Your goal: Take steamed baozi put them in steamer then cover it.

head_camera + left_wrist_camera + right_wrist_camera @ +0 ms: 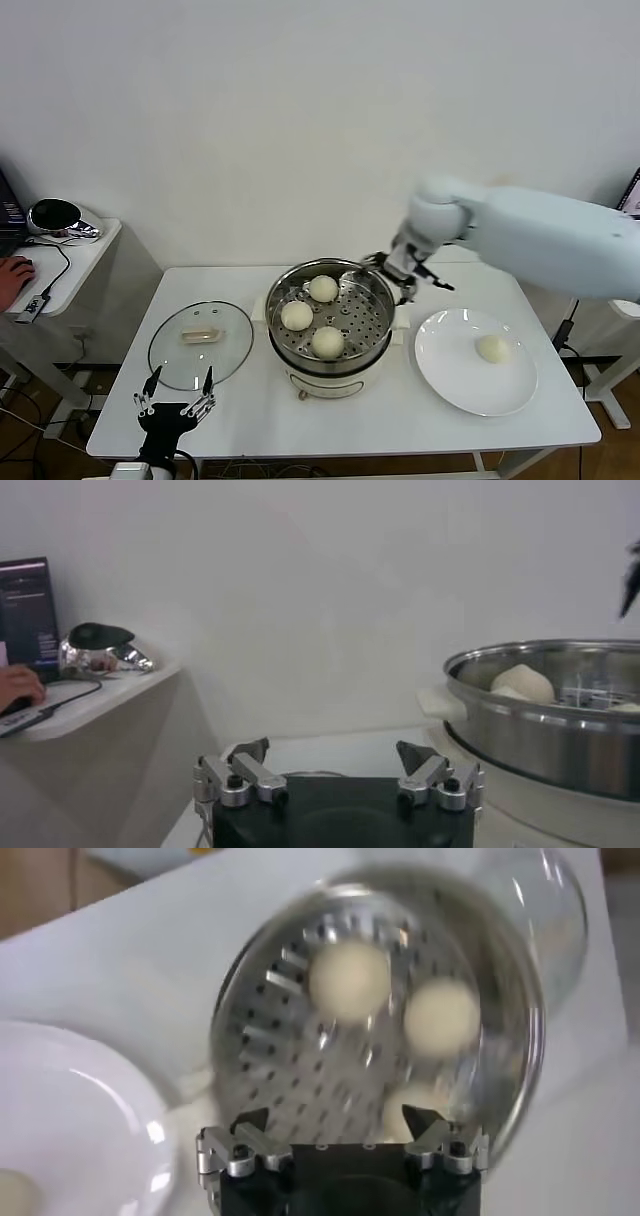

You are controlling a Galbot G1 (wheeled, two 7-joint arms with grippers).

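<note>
Right end effector [400, 272], fingers apart, hovers over steamer [330, 318] rim; left [177, 396] parked, apart.

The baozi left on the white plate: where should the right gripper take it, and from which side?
Take the last baozi across its rounded sides, coming straight down from above. It sits alone on the plate, so nothing blocks either side, and its smooth dome offers no handle. The right gripper, open at the steamer rim, is the nearer one; a gentle close probably suits soft dough.

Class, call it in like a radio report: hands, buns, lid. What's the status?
Right hand open, empty, over steamer rim. Left hand open, parked at the table's near edge. Three baozi in steamer, one on plate. Cover off, nothing blocking.
</note>
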